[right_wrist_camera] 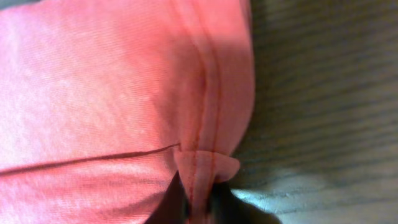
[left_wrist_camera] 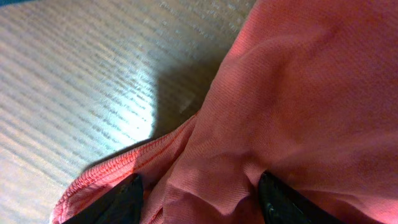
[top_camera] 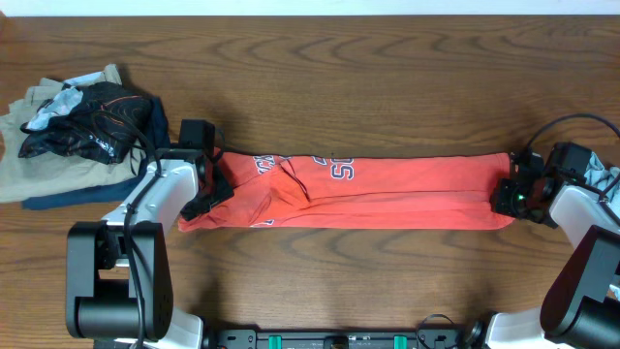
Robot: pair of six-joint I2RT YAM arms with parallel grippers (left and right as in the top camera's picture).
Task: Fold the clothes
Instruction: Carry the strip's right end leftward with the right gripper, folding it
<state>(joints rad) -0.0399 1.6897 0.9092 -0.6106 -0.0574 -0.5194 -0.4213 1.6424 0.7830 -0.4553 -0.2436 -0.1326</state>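
Stretched across the desk (top_camera: 387,78) as a long folded band: coral-red T-shirt (top_camera: 387,189), lettering toward its left end. Left hand (left_wrist_camera: 199,199) there, fingers (left_wrist_camera: 127,199) part open astride bunched fabric. Right hand (right_wrist_camera: 196,202) at the opposite end, clamped tight on the hem. Heap of other garments (top_camera: 68,136) far left.

T-shirt (top_camera: 387,189): matt coral knit cloth, stitched hem. Table (top_camera: 339,87): smooth wood grain, slight sheen.
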